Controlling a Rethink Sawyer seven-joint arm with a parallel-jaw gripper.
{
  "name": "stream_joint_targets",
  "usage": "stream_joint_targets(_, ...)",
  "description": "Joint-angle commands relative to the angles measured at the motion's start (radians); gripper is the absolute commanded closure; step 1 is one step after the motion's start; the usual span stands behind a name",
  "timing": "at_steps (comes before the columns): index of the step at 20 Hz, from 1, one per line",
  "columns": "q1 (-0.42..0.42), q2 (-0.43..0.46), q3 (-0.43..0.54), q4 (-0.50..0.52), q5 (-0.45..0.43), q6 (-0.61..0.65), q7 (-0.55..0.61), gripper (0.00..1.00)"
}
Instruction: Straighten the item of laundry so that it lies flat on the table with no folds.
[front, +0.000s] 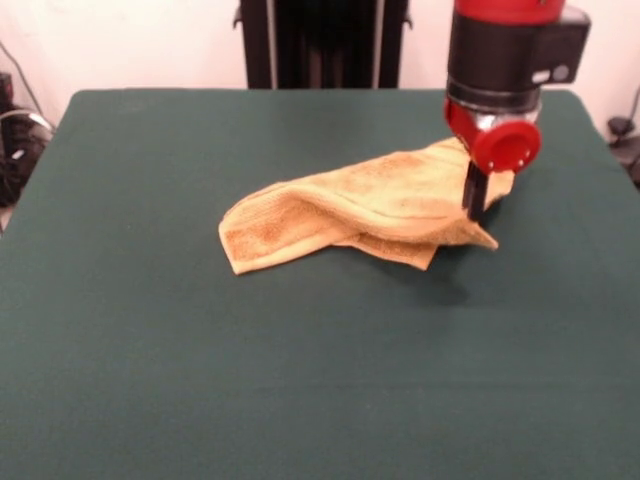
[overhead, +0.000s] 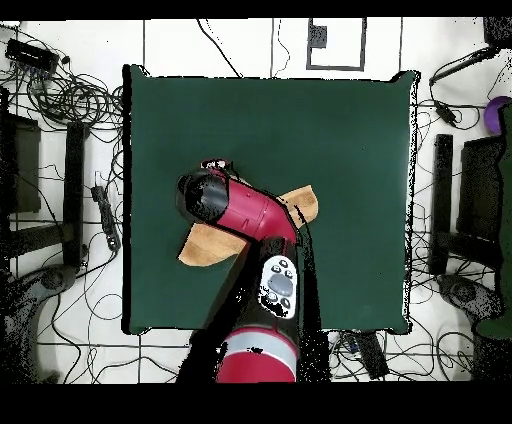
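Note:
The golden-orange towel (front: 350, 205) lies crumpled and folded over itself at the middle of the dark green table (front: 300, 380). Its left end lies flat and its right end is raised. My gripper (front: 475, 207) comes straight down at that raised right end, with its dark fingers close together and pinching the towel's edge. In the overhead view the arm covers the middle of the towel (overhead: 300, 205) and hides the gripper's fingers. Only the towel's two ends show on the table (overhead: 330, 130). No white tag shows.
The robot's black pedestal (front: 322, 40) stands behind the table's far edge. Cables and dark equipment (overhead: 60, 150) lie on the floor around the table's sides. Green cloth extends widely around the towel on all sides.

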Motion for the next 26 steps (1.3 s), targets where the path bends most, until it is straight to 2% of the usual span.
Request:
stream_joint_targets(1, -0.008, -0.008, 0.147, 0.13, -0.013, 0.041, 0.037, 1.0)
stream_joint_targets(10, -0.019, 0.059, 0.182, 0.09, 0.001, -0.061, 0.064, 1.0)
stream_joint_targets(13, 0.012, 0.098, 0.152, 0.042, 0.013, -0.07, 0.103, 1.0)
stream_joint_targets(17, 0.058, 0.107, 0.074, -0.023, 0.014, 0.018, 0.134, 1.0)
stream_joint_targets(23, 0.048, -0.014, 0.03, -0.056, -0.017, 0.265, 0.114, 1.0)
stream_joint_targets(26, 0.04, -0.046, 0.024, -0.071, -0.023, 0.325, 0.106, 1.0)
